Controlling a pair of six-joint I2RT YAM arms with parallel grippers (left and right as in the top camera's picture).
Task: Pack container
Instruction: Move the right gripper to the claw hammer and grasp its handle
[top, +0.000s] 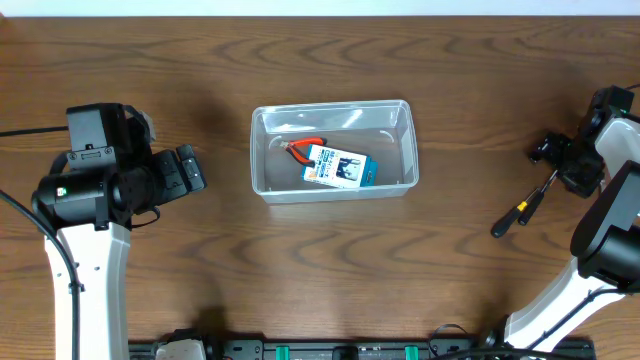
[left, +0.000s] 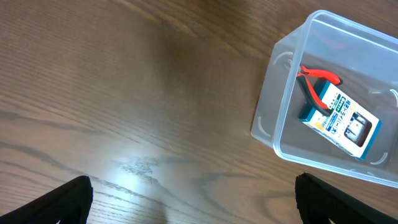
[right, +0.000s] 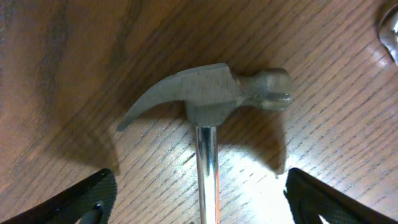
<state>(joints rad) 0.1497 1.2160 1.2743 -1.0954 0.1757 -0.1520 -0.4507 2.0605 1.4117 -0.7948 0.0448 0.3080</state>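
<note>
The clear plastic container (top: 334, 148) stands at the table's middle, holding a small blue-and-white box (top: 338, 169) and red-handled pliers (top: 300, 146). It also shows in the left wrist view (left: 273, 130), at the upper right. A claw hammer (top: 524, 204) with a black-and-yellow handle lies on the table at the right. In the right wrist view its steel head (right: 205, 93) lies just ahead of my right gripper (right: 199, 205), which is open with a finger on each side of the shaft. My left gripper (left: 193, 205) is open and empty over bare wood, left of the container.
The table is dark wood (top: 330, 270). A black cable (top: 20, 131) runs off the left edge. The arm bases stand at the front edge.
</note>
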